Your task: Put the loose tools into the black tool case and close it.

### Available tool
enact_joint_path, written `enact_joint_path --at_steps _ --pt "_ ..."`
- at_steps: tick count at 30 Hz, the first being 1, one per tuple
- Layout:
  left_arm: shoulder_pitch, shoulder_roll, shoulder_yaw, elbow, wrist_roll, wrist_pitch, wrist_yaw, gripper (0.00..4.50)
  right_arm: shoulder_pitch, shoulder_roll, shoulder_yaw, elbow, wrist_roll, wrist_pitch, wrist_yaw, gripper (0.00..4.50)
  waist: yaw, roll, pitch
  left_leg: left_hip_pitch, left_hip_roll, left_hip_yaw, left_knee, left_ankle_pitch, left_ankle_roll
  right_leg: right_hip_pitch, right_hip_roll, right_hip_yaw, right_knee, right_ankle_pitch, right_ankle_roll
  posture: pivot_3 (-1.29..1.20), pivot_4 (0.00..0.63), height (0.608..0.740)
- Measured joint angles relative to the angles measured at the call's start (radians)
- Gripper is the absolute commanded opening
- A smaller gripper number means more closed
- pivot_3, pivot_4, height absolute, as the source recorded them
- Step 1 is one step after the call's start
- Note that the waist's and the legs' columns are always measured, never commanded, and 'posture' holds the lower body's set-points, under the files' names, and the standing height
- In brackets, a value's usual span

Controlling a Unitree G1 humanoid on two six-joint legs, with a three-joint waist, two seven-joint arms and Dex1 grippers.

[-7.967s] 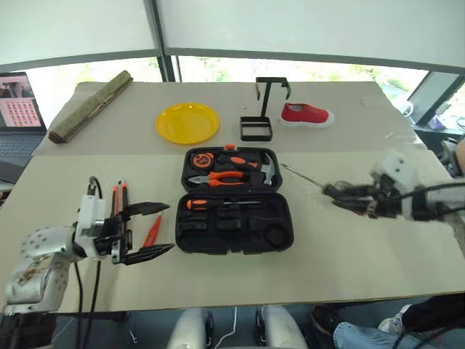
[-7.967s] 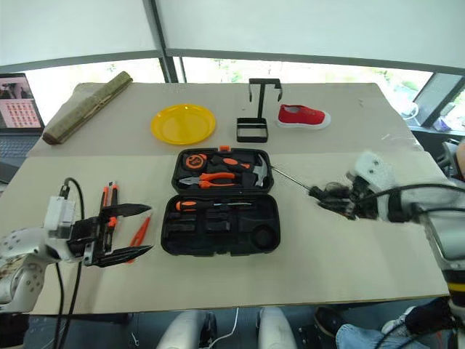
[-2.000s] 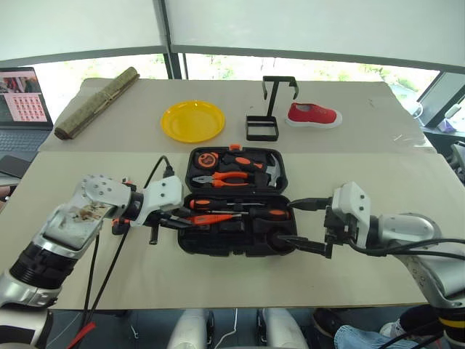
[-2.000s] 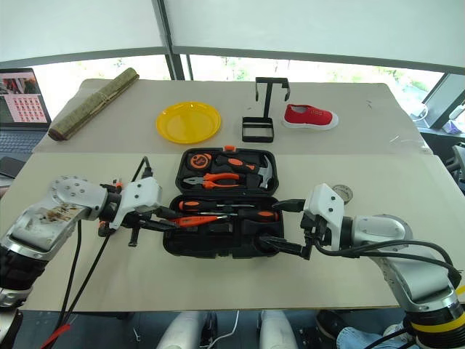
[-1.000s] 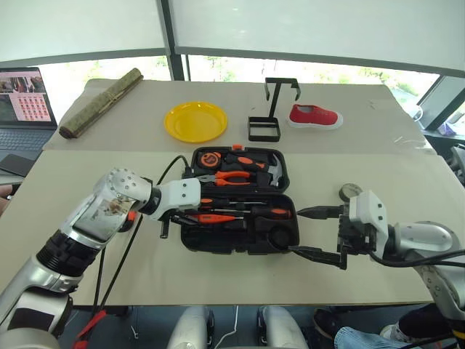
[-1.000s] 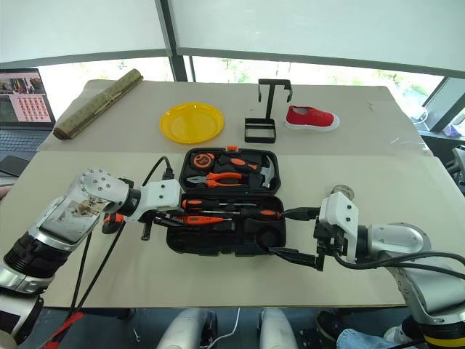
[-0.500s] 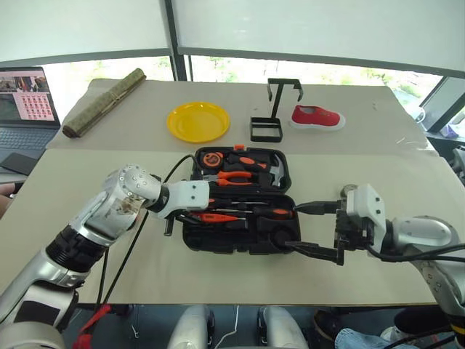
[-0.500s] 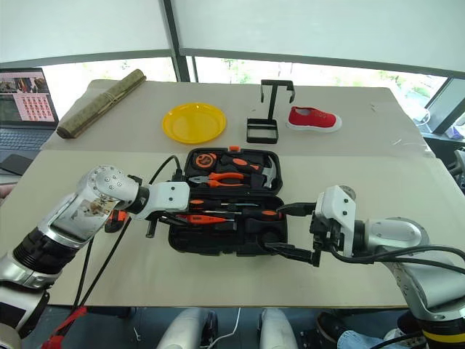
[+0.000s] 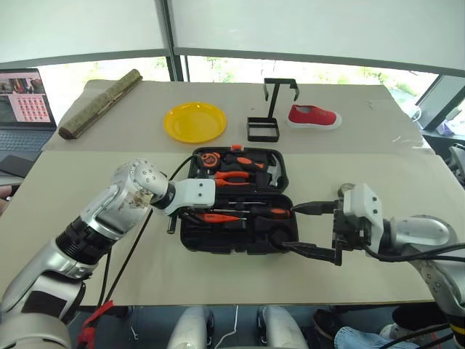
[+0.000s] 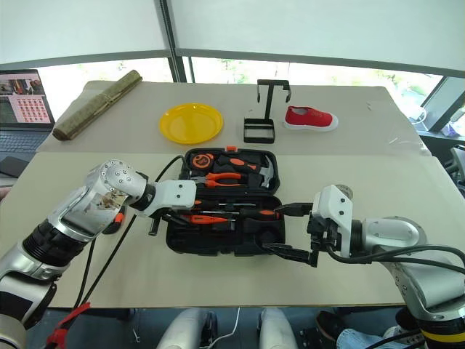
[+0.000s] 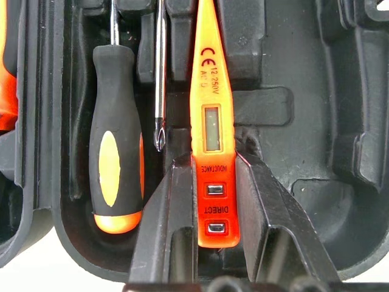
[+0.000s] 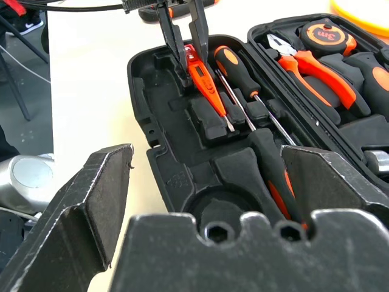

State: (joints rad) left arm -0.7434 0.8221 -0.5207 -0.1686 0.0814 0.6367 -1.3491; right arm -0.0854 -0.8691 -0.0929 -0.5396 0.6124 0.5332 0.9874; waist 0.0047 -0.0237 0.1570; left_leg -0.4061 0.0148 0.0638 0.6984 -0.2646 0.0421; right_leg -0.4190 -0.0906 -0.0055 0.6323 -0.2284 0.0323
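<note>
Seating the tester screwdriver [image 11: 206,115] is the step in hand: the left gripper [image 11: 209,201], jaws clamped on its handle end, holds it over the near half of the open black case [image 9: 240,243] on the table [image 9: 378,174]; it wants lowering flat into a free slot before letting go. Right gripper [image 10: 290,231], jaws wide apart and empty, hovers at the case's right edge, close enough to crowd. Two screwdrivers [image 11: 115,164] already lie alongside. Yellow plate [image 9: 193,122], wire stand [image 9: 265,116] and red shoe [image 9: 314,116] sit well clear behind.
</note>
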Motion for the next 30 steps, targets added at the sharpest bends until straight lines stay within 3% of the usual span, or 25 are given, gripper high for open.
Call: enact_joint_path --at_steps 1,2,5,15,18,23,24,30 --pt "0.003 0.0 0.004 0.0 -0.001 -0.001 0.0 1.44 0.0 0.001 0.0 0.0 0.0 0.0 0.0 4.5 -0.001 0.0 0.0 0.0 0.0 0.0 0.0 0.0 0.0 0.0 0.0 0.0 0.0 0.0 0.0 0.0 0.15 0.74" --pt "0.005 0.001 0.008 0.0 -0.003 -0.006 0.0 1.63 0.0 0.001 0.0 0.0 0.0 0.0 0.0 4.5 -0.001 0.0 0.0 0.0 0.0 0.0 0.0 0.0 0.0 0.0 0.0 0.0 0.0 0.0 0.0 0.0 0.15 0.74" --pt "0.022 -0.016 0.045 0.005 -0.028 -0.021 0.003 2.76 0.0 0.012 0.001 0.001 -0.001 0.0 0.0 4.5 0.001 0.0 0.0 -0.001 0.0 0.0 0.0 0.0 0.0 -0.001 -0.001 0.0 0.0 0.0 0.0 0.0 0.15 0.74" --pt "0.048 -0.033 0.198 -0.002 -0.22 -0.02 -0.025 2.76 0.007 0.012 0.0 0.001 0.0 0.0 0.011 4.5 0.007 -0.001 0.0 -0.005 0.0 0.0 0.003 0.0 0.0 -0.002 -0.001 -0.001 0.0 0.0 0.001 0.0 0.15 0.74" --pt "0.051 -0.051 0.243 0.039 -0.242 -0.086 -0.004 2.0 0.007 0.013 -0.001 0.004 0.001 0.0 0.011 4.5 0.008 -0.001 0.0 -0.004 0.0 -0.001 0.004 0.0 0.0 -0.002 -0.001 -0.001 0.0 0.0 0.001 0.0 0.15 0.74" --pt "0.136 -0.119 0.288 0.169 -0.274 -0.256 0.008 0.21 0.005 0.062 -0.004 0.014 0.001 -0.016 0.002 4.5 0.007 -0.001 0.0 -0.004 0.0 0.0 0.003 0.0 0.0 -0.002 -0.001 -0.001 0.0 0.0 0.001 0.0 0.15 0.74" --pt "0.155 -0.136 0.288 0.19 -0.282 -0.264 0.007 0.05 0.003 0.076 -0.004 0.017 0.002 -0.029 0.003 4.5 0.007 -0.001 0.0 -0.004 0.0 0.0 0.004 0.0 0.0 -0.002 -0.001 -0.001 0.0 0.001 0.001 0.0 0.15 0.74" --pt "0.202 -0.185 0.31 0.273 -0.321 -0.357 -0.001 0.05 -0.004 0.088 -0.007 0.025 0.012 -0.048 0.015 4.5 0.009 -0.001 0.0 -0.005 0.0 -0.001 0.004 0.0 0.0 -0.002 -0.002 -0.002 0.0 0.001 0.001 0.0 0.15 0.74"
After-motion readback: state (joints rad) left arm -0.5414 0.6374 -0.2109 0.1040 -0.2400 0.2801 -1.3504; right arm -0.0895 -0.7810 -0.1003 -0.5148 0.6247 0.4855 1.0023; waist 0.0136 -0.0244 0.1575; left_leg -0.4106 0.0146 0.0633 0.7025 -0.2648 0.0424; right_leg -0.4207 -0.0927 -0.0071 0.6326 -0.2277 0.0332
